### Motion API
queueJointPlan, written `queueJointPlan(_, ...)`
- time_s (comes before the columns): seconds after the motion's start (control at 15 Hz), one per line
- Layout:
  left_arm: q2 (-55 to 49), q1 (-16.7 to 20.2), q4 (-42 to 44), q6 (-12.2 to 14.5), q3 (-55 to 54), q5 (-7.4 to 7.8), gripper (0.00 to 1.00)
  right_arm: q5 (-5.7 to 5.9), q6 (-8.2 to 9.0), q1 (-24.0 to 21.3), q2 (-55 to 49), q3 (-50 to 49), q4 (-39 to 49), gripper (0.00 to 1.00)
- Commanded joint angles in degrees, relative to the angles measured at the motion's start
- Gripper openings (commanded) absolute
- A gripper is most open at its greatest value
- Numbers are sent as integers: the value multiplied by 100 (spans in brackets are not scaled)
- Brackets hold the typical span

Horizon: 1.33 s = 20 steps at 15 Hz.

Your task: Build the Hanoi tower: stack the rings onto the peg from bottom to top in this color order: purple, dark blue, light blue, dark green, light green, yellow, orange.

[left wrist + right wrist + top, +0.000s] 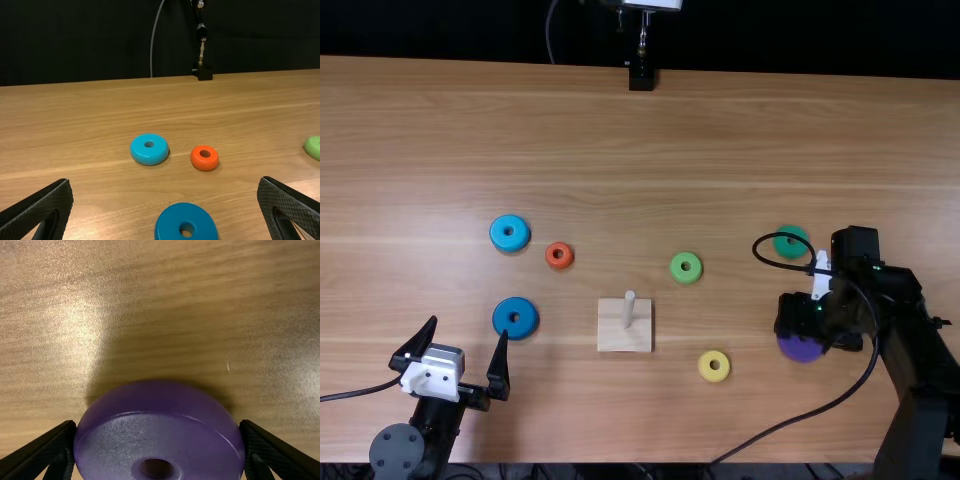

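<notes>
The right tool (pixel 812 335) is clamped on the purple ring (pixel 800 349), held between its two fingers; the left tool (pixel 467 330) has its fingers apart, the dark blue ring (pixel 504 318) near them, the peg (pixel 629 308) between both tools

1. Table (pixel 720 130): wood, smooth with a soft sheen, finely grained close up.
2. Peg (pixel 629 308) and base (pixel 610 336): pale, matt wood.
3. Purple ring (pixel 110 440): smooth, glossy edge; duller, speckled face.
4. Orange ring (pixel 197 161): smooth, plastic-looking, lightly glossy.
5. Left gripper (pixel 468 327): matt fingers (pixel 55 197), textured rough.
</notes>
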Motion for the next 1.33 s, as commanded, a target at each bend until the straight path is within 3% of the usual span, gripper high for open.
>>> queueJointPlan(0.0, -69, -1, -83, 34, -287, 116, 100, -36, 44, 17, 64, 442, 24, 0)
queueJointPlan(0.13, -69, -1, -83, 34, -287, 116, 100, -36, 33, 228, 55, 908, -198, 0)
queueJointPlan(0.33, -69, -1, -83, 34, -287, 116, 100, -36, 23, 1011, 46, 2297, -1442, 0)
queueJointPlan(0.47, -69, -1, -83, 34, -287, 116, 100, -36, 2, 1617, 46, 3079, -1927, 0)
queueJointPlan(0.73, -69, -1, -83, 34, -287, 116, 100, -36, -156, 2970, 90, 4925, -3826, 0)
queueJointPlan(0.8, -69, -1, -83, 34, -287, 116, 100, -36, -262, 3278, 134, 5241, -4037, 0)
queueJointPlan(0.93, -69, -1, -83, 34, -287, 116, 100, -36, -315, 3674, 468, 5654, -4047, 0)
queueJointPlan(1.27, -69, -1, -94, 34, -287, 116, 100, -36, -230, 4016, 881, 6525, -4005, 0)
